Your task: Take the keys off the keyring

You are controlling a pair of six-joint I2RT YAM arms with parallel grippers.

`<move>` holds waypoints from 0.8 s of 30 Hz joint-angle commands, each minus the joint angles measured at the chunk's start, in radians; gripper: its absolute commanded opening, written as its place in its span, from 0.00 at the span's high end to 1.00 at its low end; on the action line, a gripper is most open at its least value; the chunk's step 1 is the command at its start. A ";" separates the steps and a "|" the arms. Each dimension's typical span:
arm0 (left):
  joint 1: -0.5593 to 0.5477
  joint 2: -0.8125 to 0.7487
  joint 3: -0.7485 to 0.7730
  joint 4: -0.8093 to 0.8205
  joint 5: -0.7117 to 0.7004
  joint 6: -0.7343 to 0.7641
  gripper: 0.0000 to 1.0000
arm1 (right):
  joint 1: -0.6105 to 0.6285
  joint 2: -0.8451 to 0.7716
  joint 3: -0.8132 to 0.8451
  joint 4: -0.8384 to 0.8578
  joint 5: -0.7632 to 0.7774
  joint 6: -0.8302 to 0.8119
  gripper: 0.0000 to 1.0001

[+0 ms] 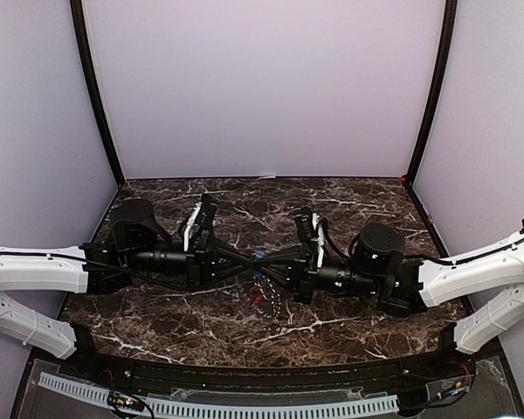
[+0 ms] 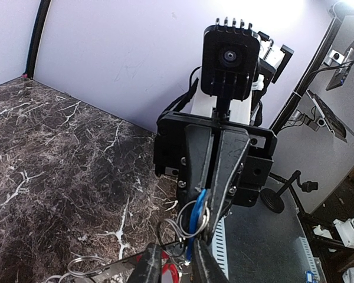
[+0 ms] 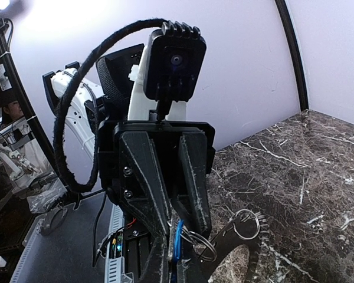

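**Don't lose that blue key**

Your right gripper has its jaws pinched on the blue key in midair. The left gripper meets it tip to tip, and I can't tell what its jaws hold. The keyring and red key dangle underneath. Pull crooked and the key probably slips out, dropping everything.

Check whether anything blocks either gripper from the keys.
Nothing visible does. The right gripper is shut on the blue key, the left gripper reaches that same key from the opposite side, and the red key hangs uncovered beneath them.
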 commanded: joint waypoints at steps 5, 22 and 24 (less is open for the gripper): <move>-0.004 0.006 -0.015 0.058 0.024 -0.009 0.94 | 0.005 -0.018 0.006 0.079 -0.017 0.005 1.00; -0.004 -0.042 -0.047 0.043 0.001 0.006 1.00 | 0.002 -0.138 0.051 -0.198 0.090 0.032 1.00; -0.004 -0.048 -0.047 0.045 0.000 0.008 1.00 | 0.000 -0.139 0.071 -0.260 0.082 0.038 1.00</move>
